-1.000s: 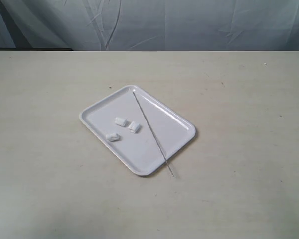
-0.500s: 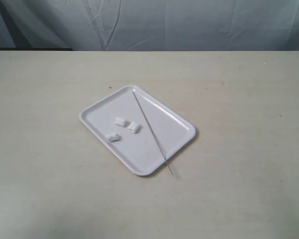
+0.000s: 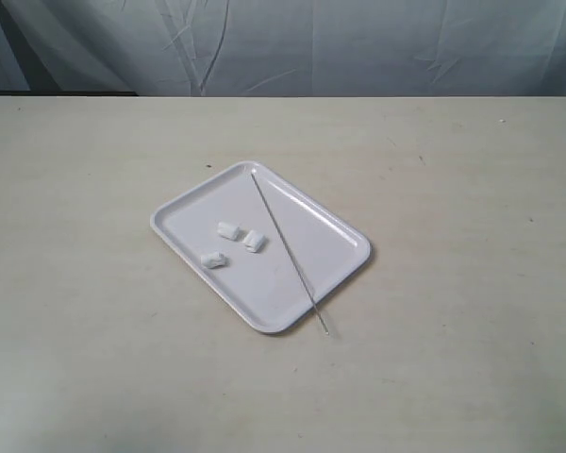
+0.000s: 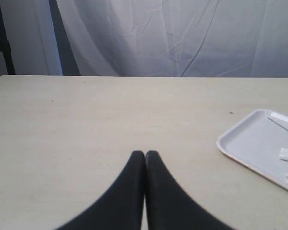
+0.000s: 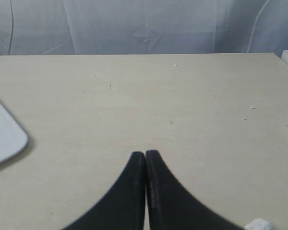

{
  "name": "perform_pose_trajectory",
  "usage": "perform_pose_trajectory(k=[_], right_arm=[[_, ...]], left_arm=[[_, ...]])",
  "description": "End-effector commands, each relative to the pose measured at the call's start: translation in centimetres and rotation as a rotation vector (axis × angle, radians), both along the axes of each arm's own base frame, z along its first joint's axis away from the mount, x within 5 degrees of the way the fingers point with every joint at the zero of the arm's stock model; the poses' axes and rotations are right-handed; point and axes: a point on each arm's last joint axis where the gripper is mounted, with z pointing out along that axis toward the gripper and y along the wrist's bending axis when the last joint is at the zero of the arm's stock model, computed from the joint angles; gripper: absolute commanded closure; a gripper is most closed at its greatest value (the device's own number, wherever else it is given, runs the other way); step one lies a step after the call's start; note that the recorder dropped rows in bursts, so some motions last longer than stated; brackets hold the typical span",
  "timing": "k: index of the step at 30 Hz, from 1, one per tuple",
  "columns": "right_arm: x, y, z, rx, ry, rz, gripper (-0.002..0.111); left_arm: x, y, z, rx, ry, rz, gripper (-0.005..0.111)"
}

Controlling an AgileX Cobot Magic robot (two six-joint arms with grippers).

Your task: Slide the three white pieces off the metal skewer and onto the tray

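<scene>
Table bears the tray (skewer atop), apart from closed fingers.

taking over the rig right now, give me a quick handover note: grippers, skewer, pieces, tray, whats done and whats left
Left gripper: shut, holding nothing, over bare table to one side of the tray.
Right gripper: shut, holding nothing, over bare table on the tray's other side.
Three white pieces: all off the metal skewer, lying loose on the tray.
Skewer: bare, lying diagonally across the tray, near end past the rim.
Done: all three pieces slid off.
Left: nothing visible for this task.
</scene>
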Motion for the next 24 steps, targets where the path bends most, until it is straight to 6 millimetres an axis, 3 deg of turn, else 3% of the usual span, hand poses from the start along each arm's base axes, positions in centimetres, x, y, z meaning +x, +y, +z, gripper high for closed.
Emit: perform_pose_trajectory(k=[1,24], right_arm=[[-0.02,-0.02,0.0,-0.001,-0.008,-0.004,0.107],[-0.02,-0.02,0.0,-0.001,-0.008,-0.004,0.107]], left_arm=[[-0.01,0.14,-0.05,0.047,-0.006,0.009,0.107],[0.0,0.21,-0.01,0.077,-0.01,0.012,0.107]])
